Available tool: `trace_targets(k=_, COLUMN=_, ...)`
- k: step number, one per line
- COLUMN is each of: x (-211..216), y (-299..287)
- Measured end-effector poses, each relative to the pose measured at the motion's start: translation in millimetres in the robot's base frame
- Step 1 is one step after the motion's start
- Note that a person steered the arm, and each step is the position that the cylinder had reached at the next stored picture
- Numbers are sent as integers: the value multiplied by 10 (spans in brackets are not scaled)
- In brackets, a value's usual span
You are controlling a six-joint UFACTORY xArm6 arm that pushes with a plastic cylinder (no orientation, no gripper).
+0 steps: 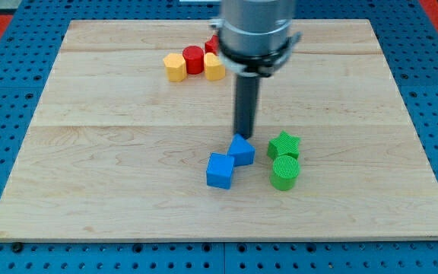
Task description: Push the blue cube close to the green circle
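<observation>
Two blue blocks lie near the board's middle bottom: a blue cube [220, 170] and a second blue block [242, 150] touching it at its upper right. The green circle [284, 173], a short cylinder, lies to their right, with a green star-shaped block [284, 144] just above it. My tip [244, 136] stands right at the top edge of the upper blue block, to the upper right of the blue cube and left of the green star.
At the view's top, a yellow hexagonal block [175, 67], a red cylinder [194, 59] and another yellow block [214, 67] sit together; a red block [212, 44] shows partly behind the arm. The wooden board [90, 175] lies on a blue pegboard.
</observation>
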State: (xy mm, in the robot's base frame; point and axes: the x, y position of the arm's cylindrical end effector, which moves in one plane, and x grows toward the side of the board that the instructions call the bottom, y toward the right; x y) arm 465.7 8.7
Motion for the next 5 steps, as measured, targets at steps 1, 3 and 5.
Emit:
trace_targets(k=1, x=174, y=-406)
trace_targets(k=3, x=683, y=-145)
trace_targets(k=5, x=754, y=51)
